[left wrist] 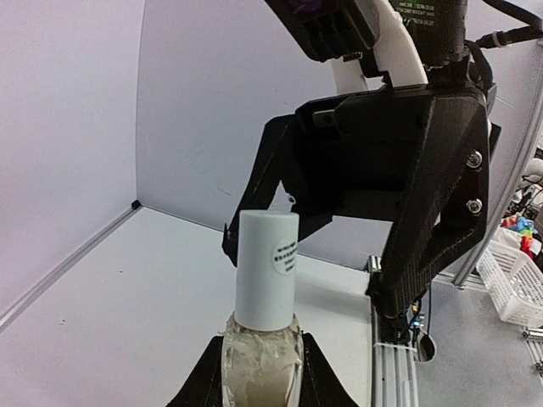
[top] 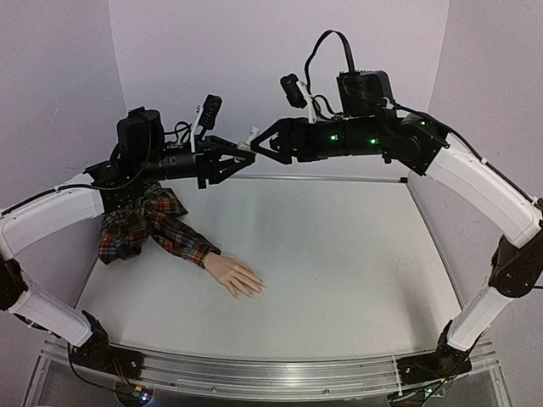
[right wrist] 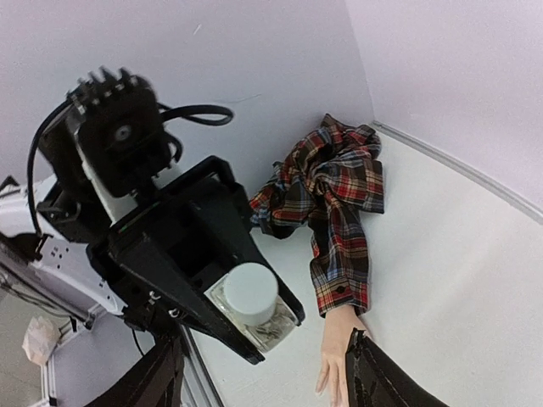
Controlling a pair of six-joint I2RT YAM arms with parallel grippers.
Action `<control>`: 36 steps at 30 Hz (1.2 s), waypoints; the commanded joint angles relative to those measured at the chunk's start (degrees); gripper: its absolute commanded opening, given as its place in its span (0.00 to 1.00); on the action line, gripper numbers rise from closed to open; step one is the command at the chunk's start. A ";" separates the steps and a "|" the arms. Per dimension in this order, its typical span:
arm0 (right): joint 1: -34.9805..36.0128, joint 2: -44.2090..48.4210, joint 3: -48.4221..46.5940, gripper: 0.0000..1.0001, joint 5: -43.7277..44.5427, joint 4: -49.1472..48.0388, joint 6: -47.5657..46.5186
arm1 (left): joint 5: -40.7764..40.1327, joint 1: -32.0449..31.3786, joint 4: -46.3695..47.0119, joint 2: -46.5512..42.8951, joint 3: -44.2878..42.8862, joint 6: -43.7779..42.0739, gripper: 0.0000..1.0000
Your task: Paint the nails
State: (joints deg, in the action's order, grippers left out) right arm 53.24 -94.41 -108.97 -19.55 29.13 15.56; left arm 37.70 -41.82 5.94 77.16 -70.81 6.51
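My left gripper (left wrist: 261,377) is shut on the glass body of a small nail polish bottle (left wrist: 261,360), held up in the air with its white cap (left wrist: 266,270) pointing at the right arm. In the top view my right gripper (top: 260,146) stands open close in front of the cap (right wrist: 250,292), its fingers (right wrist: 386,377) apart on either side and touching nothing. The mannequin hand (top: 236,275) lies flat on the table in a red plaid sleeve (top: 157,222). The nails at its fingertips (top: 255,289) are too small to make out.
A white table (top: 339,254) is closed in by pale walls at the back and sides. The bunched plaid sleeve lies against the back left corner. A metal rail (top: 254,373) runs along the near edge. A white basket (left wrist: 517,284) sits beyond the table.
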 commanded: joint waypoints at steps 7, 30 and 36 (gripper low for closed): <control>0.98 -3.41 -6.64 0.53 8.54 -2.08 12.54 | -4.52 0.14 4.39 2.31 -2.67 -1.69 0.00; 0.89 -4.82 -7.99 0.00 -3.91 -0.59 2.68 | 6.97 0.17 10.13 1.24 -0.82 5.90 0.00; 0.60 -1.26 -3.79 0.00 -31.49 -1.67 -16.96 | 25.45 0.14 19.09 1.35 -0.73 18.75 0.00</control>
State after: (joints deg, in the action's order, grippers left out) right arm 52.14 -98.58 -114.83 -27.51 29.38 13.42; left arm 48.17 -40.90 11.88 79.82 -70.76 14.74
